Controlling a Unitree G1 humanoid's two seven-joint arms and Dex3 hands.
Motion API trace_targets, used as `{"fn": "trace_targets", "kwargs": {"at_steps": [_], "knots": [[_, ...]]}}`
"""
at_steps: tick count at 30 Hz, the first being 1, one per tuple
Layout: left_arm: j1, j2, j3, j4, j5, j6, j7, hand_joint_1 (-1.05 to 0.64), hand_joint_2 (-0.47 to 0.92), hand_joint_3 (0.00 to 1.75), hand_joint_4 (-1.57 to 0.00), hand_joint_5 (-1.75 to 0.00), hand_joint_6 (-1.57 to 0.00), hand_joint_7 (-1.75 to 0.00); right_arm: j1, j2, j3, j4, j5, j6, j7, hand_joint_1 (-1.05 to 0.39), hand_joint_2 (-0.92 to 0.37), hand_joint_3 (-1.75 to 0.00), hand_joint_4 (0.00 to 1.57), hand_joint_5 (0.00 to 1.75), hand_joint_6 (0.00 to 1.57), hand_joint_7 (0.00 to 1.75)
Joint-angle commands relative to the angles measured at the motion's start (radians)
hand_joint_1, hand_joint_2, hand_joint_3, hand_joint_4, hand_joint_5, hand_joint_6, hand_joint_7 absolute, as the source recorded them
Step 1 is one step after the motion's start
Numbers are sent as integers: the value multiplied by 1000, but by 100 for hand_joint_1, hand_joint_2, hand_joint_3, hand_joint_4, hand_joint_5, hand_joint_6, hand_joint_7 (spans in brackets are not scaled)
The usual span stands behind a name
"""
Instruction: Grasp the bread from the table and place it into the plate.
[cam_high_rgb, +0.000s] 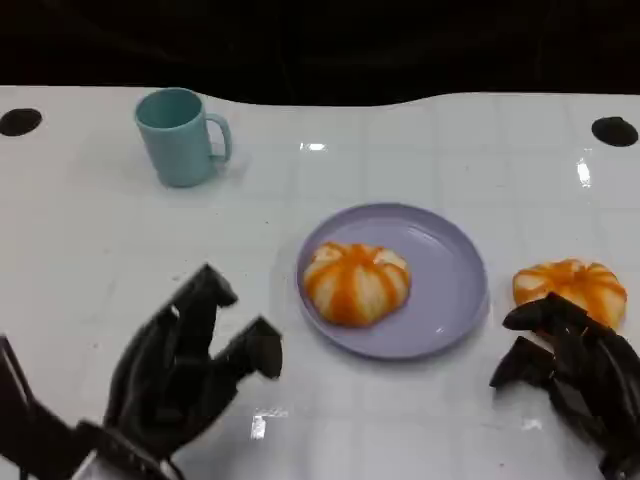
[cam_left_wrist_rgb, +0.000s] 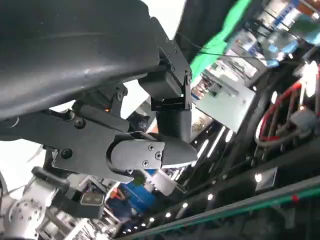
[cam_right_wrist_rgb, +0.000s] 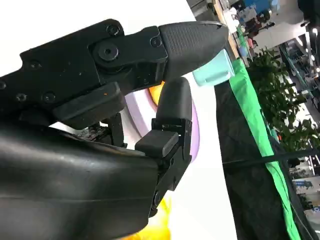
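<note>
One orange-and-cream striped bread (cam_high_rgb: 356, 282) lies on the left half of the lilac plate (cam_high_rgb: 450, 270) at the table's middle. A second bread (cam_high_rgb: 572, 289) sits on the white table just right of the plate; the right wrist view catches it as a yellow-orange patch (cam_right_wrist_rgb: 160, 227). My right hand (cam_high_rgb: 570, 370) hovers just in front of that bread, fingers apart, its fingertips (cam_high_rgb: 530, 315) close to the bread's near edge and holding nothing. My left hand (cam_high_rgb: 185, 360) is raised over the table left of the plate, fingers nearly closed and empty. The plate (cam_right_wrist_rgb: 192, 125) also shows past my right fingers (cam_right_wrist_rgb: 172, 107).
A teal mug (cam_high_rgb: 180, 136) stands at the back left, handle to the right; it appears too in the right wrist view (cam_right_wrist_rgb: 215, 70). Two dark round holes (cam_high_rgb: 20, 121) (cam_high_rgb: 614, 131) mark the table's far corners. Beyond the table is a black backdrop.
</note>
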Motion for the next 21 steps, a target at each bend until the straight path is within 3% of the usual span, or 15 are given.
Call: {"fn": "trace_targets", "kwargs": {"at_steps": [1, 10, 21], "knots": [[65, 16, -2, -47, 10, 33, 20, -51, 92, 26, -92, -175, -69, -174, 17, -13, -1, -3, 2, 20, 1, -55, -92, -23, 67, 155, 63, 120], [109, 2, -26, -35, 71, -29, -1, -52, 92, 27, -90, -175, -68, -175, 29, -6, -9, -47, 20, 81, -10, -56, -92, -19, 67, 156, 62, 121], [89, 11, -24, 4, 87, -45, -17, -54, 92, 22, -92, -175, -68, -175, 46, -7, -2, -75, 16, 88, -20, -55, -92, -19, 62, 156, 60, 120]]}}
